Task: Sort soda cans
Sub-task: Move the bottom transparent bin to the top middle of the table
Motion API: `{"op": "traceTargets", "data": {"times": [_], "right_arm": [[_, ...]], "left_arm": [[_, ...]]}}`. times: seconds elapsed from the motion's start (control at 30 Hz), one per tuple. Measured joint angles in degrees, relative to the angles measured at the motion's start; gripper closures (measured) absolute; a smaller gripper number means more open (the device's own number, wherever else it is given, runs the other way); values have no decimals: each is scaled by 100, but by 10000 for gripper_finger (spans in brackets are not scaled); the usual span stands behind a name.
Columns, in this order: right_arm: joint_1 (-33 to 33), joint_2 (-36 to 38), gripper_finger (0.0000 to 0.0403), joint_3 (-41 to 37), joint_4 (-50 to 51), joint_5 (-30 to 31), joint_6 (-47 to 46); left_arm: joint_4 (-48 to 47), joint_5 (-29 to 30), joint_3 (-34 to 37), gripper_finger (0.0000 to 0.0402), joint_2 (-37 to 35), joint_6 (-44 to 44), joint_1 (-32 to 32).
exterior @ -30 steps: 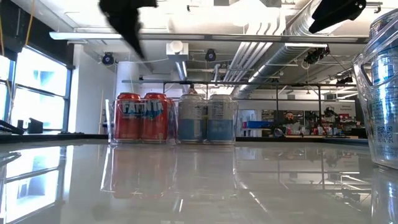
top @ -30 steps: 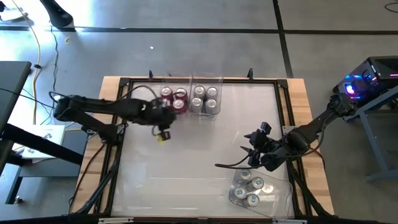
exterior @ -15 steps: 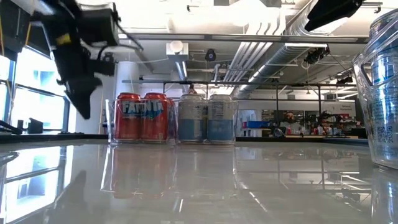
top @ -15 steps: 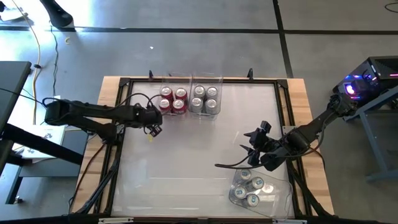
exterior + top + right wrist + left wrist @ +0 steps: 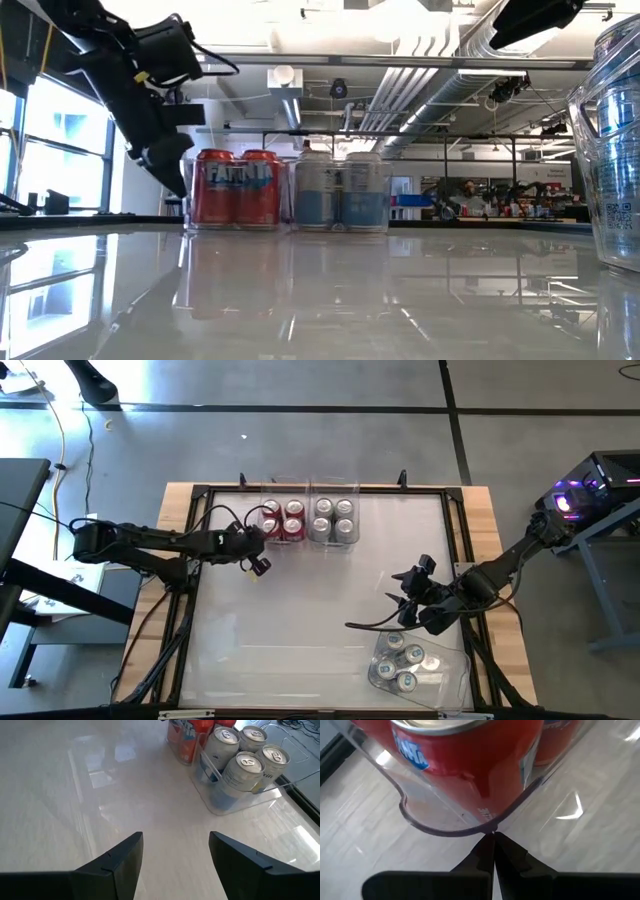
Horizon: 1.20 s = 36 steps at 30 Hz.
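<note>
Soda cans: red ones (image 5: 281, 520) and silver ones (image 5: 333, 519) fill two clear bins (image 5: 357, 525) at the table's far edge, more cans (image 5: 405, 665) near right. Only the left wrist view shows the left gripper (image 5: 493, 836) clenched, tips touching the red cans' bin (image 5: 445, 827). It previously hung farther left. Right gripper (image 5: 175, 840) gapes, empty.

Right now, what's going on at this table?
Two arms are sorting soda cans into clear bins. The left gripper is shut, its tips pressed against the corner of the bin holding four red cans, at the table's far edge. Beside that bin, a second one holds four silver-grey cans. The right gripper waits open over the near right of the table, holding nothing, just above a third bin of silver-topped cans. No cans lie loose on the table.
</note>
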State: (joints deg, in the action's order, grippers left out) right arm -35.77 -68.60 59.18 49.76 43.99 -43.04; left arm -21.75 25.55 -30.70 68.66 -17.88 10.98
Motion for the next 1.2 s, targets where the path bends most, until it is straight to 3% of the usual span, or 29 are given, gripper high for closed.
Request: {"op": "traceTargets", "data": {"times": [0.23, 0.47, 0.73, 0.93, 1.2], "right_arm": [[13, -1, 179, 0, 8, -1, -1], [-42, -2, 179, 0, 17, -43, 229], [-529, -2, 179, 11, -727, -1507, 465], [-1308, -6, 182, 394, -607, -2094, -1051], [-2601, -67, 183, 343, 656, -2055, -4418]], "left_arm": [[239, -108, -9, 401, 124, 1, -13], [-175, -51, -35, 401, -114, -158, -21], [-694, -41, -35, 401, -1111, -188, -618], [-658, 300, -35, 401, -1468, -50, -1466], [-647, 932, -33, 401, -1325, -480, -2086]]}}
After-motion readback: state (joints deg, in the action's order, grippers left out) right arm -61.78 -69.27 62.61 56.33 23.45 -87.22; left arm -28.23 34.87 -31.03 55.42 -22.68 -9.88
